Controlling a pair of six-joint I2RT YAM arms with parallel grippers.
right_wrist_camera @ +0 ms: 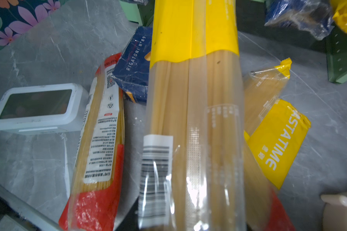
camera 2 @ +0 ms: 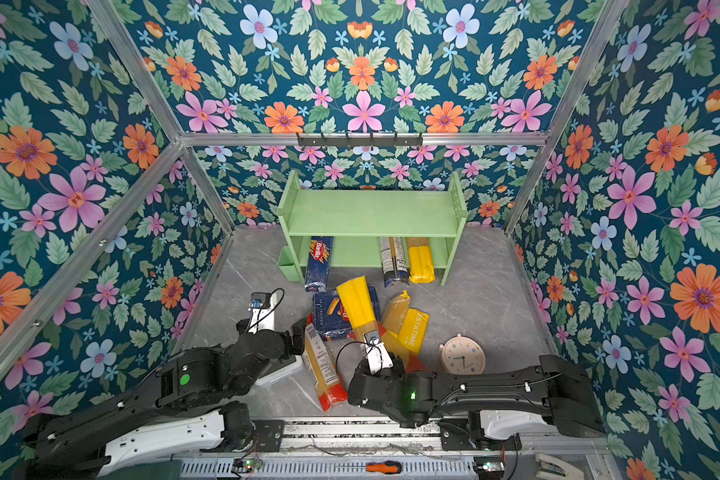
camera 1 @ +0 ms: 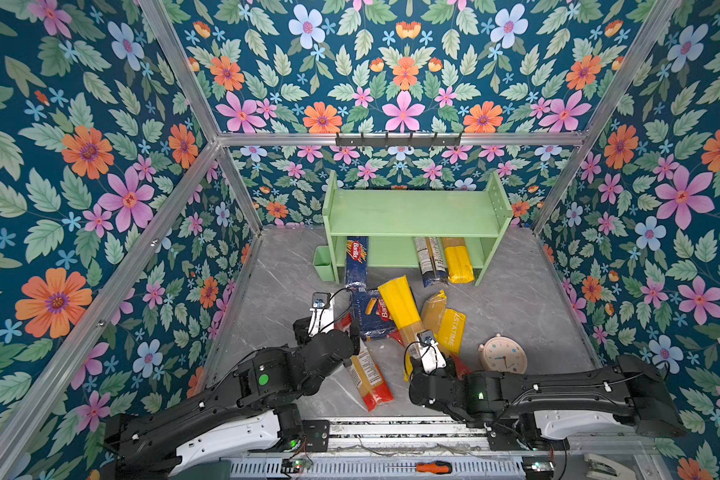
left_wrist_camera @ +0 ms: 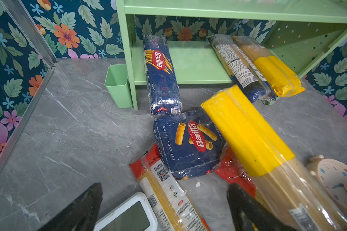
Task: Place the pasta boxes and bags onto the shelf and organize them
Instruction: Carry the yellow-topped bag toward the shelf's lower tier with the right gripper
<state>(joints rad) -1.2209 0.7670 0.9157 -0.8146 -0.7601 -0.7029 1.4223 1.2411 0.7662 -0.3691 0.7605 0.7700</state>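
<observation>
The pale green shelf (camera 1: 412, 212) (camera 2: 371, 212) stands at the back. Its lower tier holds the long Barilla spaghetti box (camera 1: 357, 262) (left_wrist_camera: 161, 74), a dark-blue-ended bag (camera 1: 430, 259) and a yellow-ended bag (camera 1: 458, 259), all jutting out over the front. My right gripper (right_wrist_camera: 190, 220) is shut on a yellow-banded spaghetti bag (camera 1: 398, 303) (right_wrist_camera: 194, 100), raised over the pile. Under it lie the rigatoni box (camera 1: 368, 313) (left_wrist_camera: 188, 144) and a PASTATIME bag (camera 1: 449, 324) (right_wrist_camera: 276, 140). My left gripper (left_wrist_camera: 164, 188) is open above a red-ended bag (camera 1: 368, 378) (left_wrist_camera: 168, 196).
A round beige alarm clock (camera 1: 503, 353) (left_wrist_camera: 337, 184) sits right of the pile. A white digital clock (camera 2: 281, 365) (right_wrist_camera: 38, 108) lies beneath my left gripper. A green cup (camera 1: 323, 262) hangs on the shelf's left side. A black hook rail (camera 1: 398, 139) runs above.
</observation>
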